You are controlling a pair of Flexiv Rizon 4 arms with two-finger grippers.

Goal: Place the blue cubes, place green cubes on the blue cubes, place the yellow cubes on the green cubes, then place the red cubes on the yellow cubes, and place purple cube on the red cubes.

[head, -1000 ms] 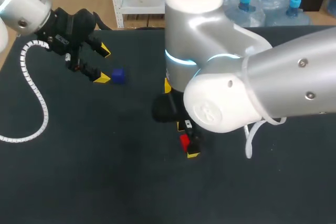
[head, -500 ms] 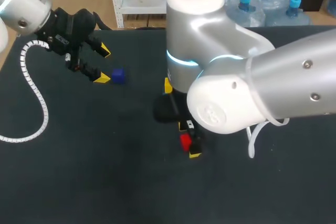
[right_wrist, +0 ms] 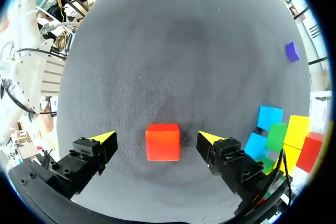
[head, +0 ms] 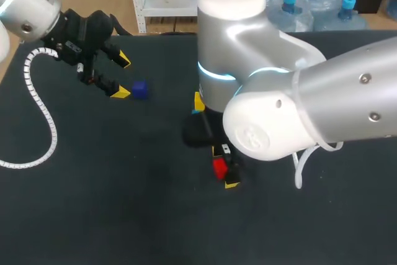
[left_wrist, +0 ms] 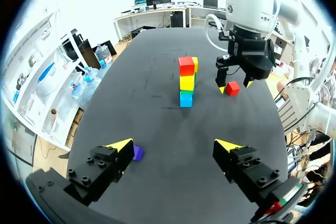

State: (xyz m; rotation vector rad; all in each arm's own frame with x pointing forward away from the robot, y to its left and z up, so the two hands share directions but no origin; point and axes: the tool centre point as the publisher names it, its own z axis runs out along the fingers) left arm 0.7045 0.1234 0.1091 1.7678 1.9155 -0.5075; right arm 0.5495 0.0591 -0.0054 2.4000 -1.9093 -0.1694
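A loose red cube (right_wrist: pixel 163 141) lies on the dark table between the fingers of my right gripper (right_wrist: pixel 156 138), which stands open with gaps on both sides of the cube. In the head view this red cube (head: pixel 218 167) shows under my right gripper (head: pixel 226 167). Two cube stacks stand together: one (left_wrist: pixel 186 83) is blue, green, yellow with red on top, and the one behind it has a yellow top (left_wrist: pixel 195 64). The purple cube (left_wrist: pixel 138 152) lies just beside one finger of my open left gripper (left_wrist: pixel 174 145), and nothing is between its fingers.
My right arm's large elbow (head: pixel 248 60) hides most of the stacks in the head view; only a yellow cube's edge (head: pixel 198 100) shows. The purple cube (head: pixel 140 89) sits at the table's back left, next to the left gripper (head: pixel 118 77).
My right arm has shifted slightly to the right over the red cube. The left arm and all cubes have stayed in place.
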